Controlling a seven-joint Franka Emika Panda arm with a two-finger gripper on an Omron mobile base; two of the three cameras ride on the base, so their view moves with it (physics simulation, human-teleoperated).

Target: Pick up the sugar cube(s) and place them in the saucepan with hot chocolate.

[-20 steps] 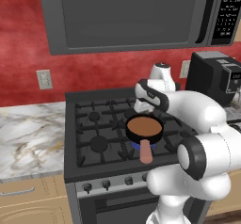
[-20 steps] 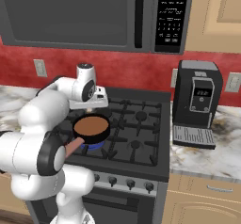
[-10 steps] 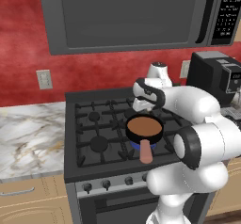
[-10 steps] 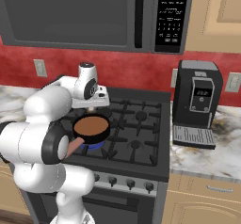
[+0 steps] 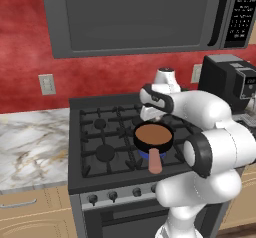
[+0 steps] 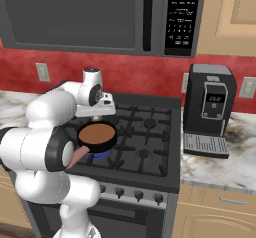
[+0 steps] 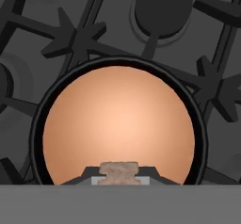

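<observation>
A dark microwave [image 5: 140, 17] hangs over the black stove [image 5: 107, 147], which stands against a red wall [image 5: 30, 57] between two stretches of marbled counter [image 5: 27, 147]. On the counter to the stove's right stands a black coffee machine [image 6: 210, 109], with pale wood cabinets [image 6: 227, 17] above it. The white arm [image 5: 200, 112] bends over the stove grates [image 7: 80, 37], its hand hanging above the back edge of the saucepan [image 5: 153, 136]. The saucepan sits on the front burner nearest the arm, a bluish glow under its base, its black rim round a smooth brown surface of hot chocolate and its short pinkish-tan handle [image 5: 155, 160] pointing toward the stove's front edge. In the hand view the saucepan lies directly below, its brown surface spread under the camera. The fingers [image 7: 118, 175] are drawn in tight on a sugar cube [image 7: 118, 171], a small tan speckled block pinched between the two dark tips and held over the near part of the brown liquid, clear of its surface
</observation>
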